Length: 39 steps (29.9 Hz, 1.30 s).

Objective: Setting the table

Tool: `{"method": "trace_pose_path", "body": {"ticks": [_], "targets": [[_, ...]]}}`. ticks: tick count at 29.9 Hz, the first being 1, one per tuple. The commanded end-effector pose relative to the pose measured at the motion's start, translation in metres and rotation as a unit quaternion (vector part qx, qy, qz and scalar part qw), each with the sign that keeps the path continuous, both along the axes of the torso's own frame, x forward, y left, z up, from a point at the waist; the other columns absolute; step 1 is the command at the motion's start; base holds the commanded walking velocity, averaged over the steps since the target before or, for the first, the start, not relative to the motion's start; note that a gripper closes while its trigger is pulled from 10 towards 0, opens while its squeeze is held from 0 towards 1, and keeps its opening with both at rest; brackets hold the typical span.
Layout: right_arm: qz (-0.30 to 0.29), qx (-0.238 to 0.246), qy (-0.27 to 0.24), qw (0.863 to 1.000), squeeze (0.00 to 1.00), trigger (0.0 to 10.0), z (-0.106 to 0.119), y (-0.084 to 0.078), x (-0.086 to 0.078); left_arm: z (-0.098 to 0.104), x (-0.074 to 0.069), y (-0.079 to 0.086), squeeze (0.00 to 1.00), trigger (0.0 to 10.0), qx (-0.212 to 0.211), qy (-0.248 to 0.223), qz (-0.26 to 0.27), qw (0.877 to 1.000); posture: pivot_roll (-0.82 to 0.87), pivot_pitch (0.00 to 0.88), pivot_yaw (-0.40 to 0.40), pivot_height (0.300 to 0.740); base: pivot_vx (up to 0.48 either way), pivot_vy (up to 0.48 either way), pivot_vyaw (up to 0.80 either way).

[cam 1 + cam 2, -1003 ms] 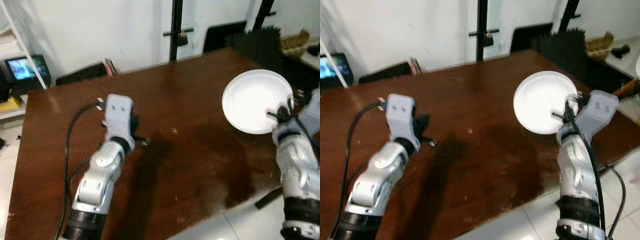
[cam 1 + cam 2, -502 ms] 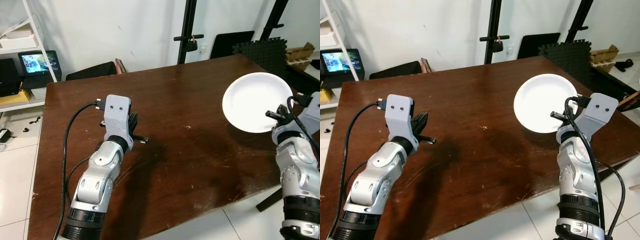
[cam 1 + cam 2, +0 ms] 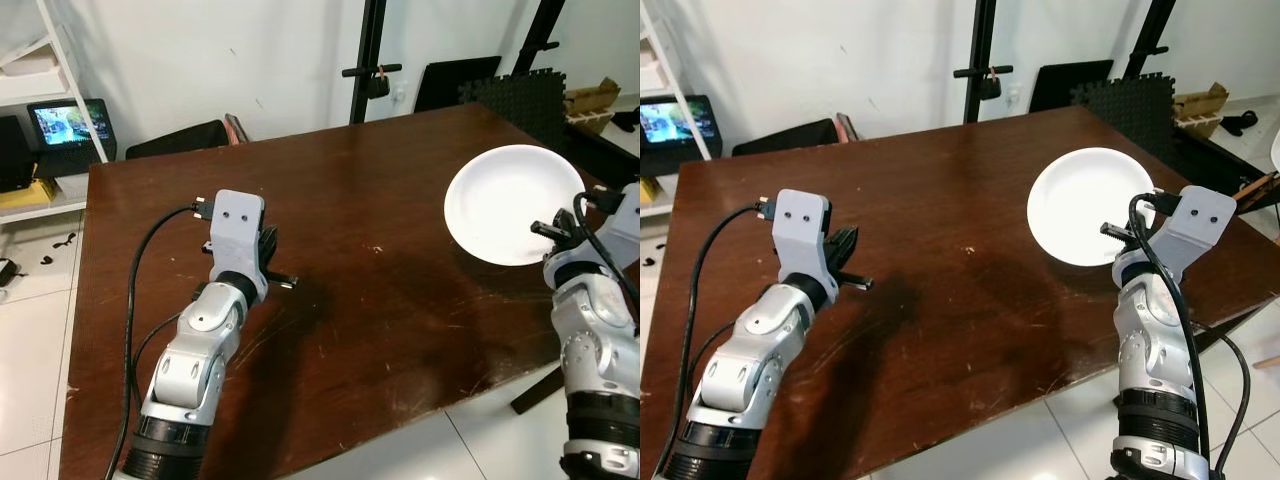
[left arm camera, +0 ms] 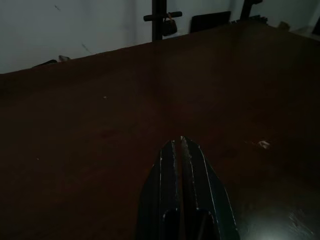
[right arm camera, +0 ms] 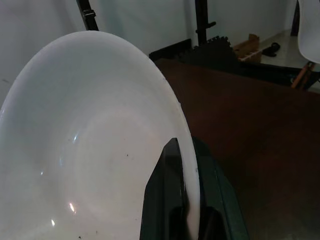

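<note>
A white round plate point(image 3: 512, 203) hangs tilted above the right side of the dark brown table point(image 3: 370, 300). My right gripper point(image 3: 548, 228) is shut on the plate's near rim; in the right wrist view its black fingers point(image 5: 172, 200) pinch the rim of the plate point(image 5: 95, 150). My left gripper point(image 3: 277, 272) hovers low over the left part of the table, shut with nothing in it. In the left wrist view, its fingers point(image 4: 181, 165) lie pressed together over bare wood.
A black stand point(image 3: 368, 60) rises behind the table's far edge. A white shelf with a small screen point(image 3: 68, 120) is at the far left. Black foam mats point(image 3: 515, 95) and a cardboard box point(image 3: 590, 98) lie at the far right. White tiled floor surrounds the table.
The camera view has shifted and sharpened since a second ago. The plate stays held in my right gripper at about the same place; the left arm has not visibly moved.
</note>
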State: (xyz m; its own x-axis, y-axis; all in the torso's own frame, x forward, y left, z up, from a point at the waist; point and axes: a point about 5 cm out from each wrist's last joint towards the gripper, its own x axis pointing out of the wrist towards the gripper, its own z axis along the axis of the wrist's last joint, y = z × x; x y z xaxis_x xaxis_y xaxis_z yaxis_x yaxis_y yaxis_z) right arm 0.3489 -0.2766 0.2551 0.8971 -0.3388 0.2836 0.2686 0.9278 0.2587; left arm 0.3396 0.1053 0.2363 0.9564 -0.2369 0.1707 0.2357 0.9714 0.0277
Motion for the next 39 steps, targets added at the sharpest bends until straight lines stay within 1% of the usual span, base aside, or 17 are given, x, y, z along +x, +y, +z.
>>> {"method": "trace_pose_path", "body": {"ticks": [1,3,8,12,18,24,39], "targets": [[-0.002,0.003,-0.005,1.0,0.0,10.0,0.0003,-0.0011,-0.0014,-0.006,-0.0005,-0.0012,0.0,10.0,0.002,0.01,-0.002,1.0,-0.04,0.131,0.085,0.74,0.315,-0.36,0.0],[-0.002,0.004,-0.005,1.0,0.0,10.0,0.0001,-0.001,-0.0015,-0.0058,-0.0005,-0.0012,0.0,10.0,0.001,0.01,-0.002,1.0,-0.04,0.13,0.086,0.74,0.319,-0.354,0.0],[-0.001,0.004,-0.004,1.0,0.0,10.0,-0.0002,-0.0008,-0.0018,-0.0057,-0.0005,-0.0011,0.0,10.0,-0.004,0.011,-0.002,1.0,-0.04,0.129,0.085,0.74,0.301,0.0,0.0],[-0.001,0.003,-0.004,1.0,0.0,10.0,-0.0004,-0.0004,-0.0022,-0.0059,-0.0013,-0.0024,0.0,10.0,-0.01,0.012,-0.006,1.0,-0.04,0.129,0.085,0.74,0.0,0.0,0.0],[0.0,0.003,-0.004,1.0,0.0,10.0,-0.0003,0.0005,-0.0019,-0.0063,-0.0012,-0.0027,0.0,10.0,-0.009,0.015,-0.01,1.0,-0.04,0.128,0.086,0.74,0.0,0.0,0.0],[0.001,0.003,-0.005,1.0,0.0,10.0,0.0004,0.0014,-0.0016,-0.0075,-0.0025,-0.0057,0.0,10.0,-0.009,0.021,-0.025,0.999,-0.04,0.131,0.088,0.74,0.0,0.0,0.0],[0.003,-0.001,-0.007,1.0,0.0,10.0,0.0024,0.0024,-0.0012,-0.0084,-0.0023,-0.0055,0.0,10.0,-0.004,0.024,-0.025,0.999,-0.04,0.14,0.087,0.74,0.0,0.0,0.0]]}}
